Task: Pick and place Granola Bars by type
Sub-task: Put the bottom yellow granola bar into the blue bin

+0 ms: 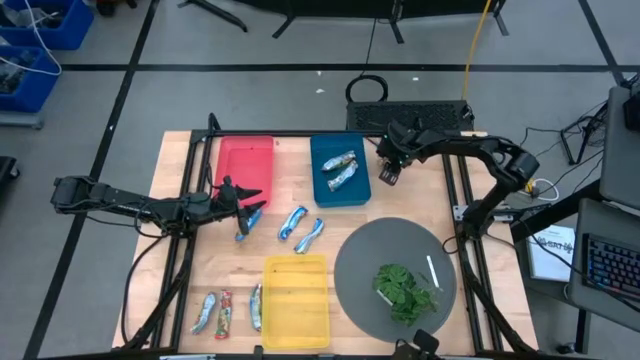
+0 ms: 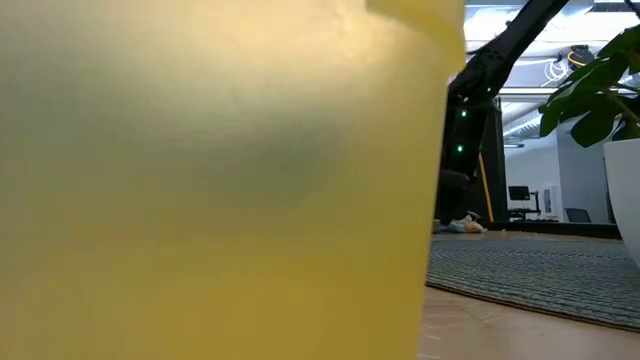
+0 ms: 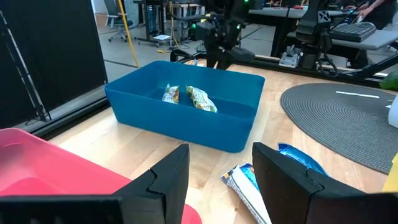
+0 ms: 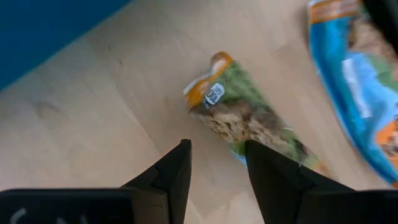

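My left gripper (image 1: 247, 203) (image 3: 221, 155) is open, well above the wood at the red tray's (image 1: 245, 165) near right corner. A blue-and-white bar (image 1: 245, 222) (image 3: 244, 184) lies on the table just past its fingers, untouched. My right gripper (image 1: 390, 170) (image 4: 217, 146) is open beside the blue tray's (image 1: 340, 195) right wall, pointing down. A green-and-orange bar (image 4: 239, 115) lies on the wood just beyond its fingertips, and a blue-wrapped bar (image 4: 351, 81) lies beside that. Two bars (image 1: 341, 168) (image 3: 189, 96) lie in the blue tray.
Two blue-and-white bars (image 1: 302, 228) lie mid-table. Three more bars (image 1: 228, 310) lie left of the yellow tray (image 1: 296, 300), whose wall (image 2: 220, 180) blocks most of the low view. The round grey mat (image 1: 360, 265) carries a green leafy bunch (image 1: 403, 290) and a white stick (image 1: 433, 271).
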Available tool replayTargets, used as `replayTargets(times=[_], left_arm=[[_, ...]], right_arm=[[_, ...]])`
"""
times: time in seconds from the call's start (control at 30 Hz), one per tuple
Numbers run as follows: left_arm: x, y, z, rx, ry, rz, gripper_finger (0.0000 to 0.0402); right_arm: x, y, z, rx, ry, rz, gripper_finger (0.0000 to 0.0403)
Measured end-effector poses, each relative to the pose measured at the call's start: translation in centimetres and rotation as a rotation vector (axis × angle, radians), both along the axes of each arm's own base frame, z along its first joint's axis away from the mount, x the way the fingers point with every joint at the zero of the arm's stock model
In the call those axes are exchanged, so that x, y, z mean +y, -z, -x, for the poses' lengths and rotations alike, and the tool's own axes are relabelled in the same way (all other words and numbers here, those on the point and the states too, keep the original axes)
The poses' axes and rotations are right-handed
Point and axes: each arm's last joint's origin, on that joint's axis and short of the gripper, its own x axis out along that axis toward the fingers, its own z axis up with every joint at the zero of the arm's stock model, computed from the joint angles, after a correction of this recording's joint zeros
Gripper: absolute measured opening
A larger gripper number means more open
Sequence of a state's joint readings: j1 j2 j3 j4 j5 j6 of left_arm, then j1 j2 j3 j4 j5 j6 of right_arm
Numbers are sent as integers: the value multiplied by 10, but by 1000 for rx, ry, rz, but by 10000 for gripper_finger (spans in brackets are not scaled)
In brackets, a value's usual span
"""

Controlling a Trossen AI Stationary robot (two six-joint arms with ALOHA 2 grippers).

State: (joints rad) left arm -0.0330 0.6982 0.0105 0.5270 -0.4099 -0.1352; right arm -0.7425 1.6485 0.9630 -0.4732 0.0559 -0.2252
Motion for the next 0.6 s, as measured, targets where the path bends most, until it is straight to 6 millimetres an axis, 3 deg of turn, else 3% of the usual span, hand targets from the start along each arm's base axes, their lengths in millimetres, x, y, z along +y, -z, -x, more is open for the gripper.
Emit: replayTargets(times=[0.27,0.6], left_arm=[[0,0,0,0,0,0,179],[0,0,0,0,1,0,179]], right_arm=[[-4,14,-3,60,12,26,127],[5,-27,-2,-1,-15,193,97]])
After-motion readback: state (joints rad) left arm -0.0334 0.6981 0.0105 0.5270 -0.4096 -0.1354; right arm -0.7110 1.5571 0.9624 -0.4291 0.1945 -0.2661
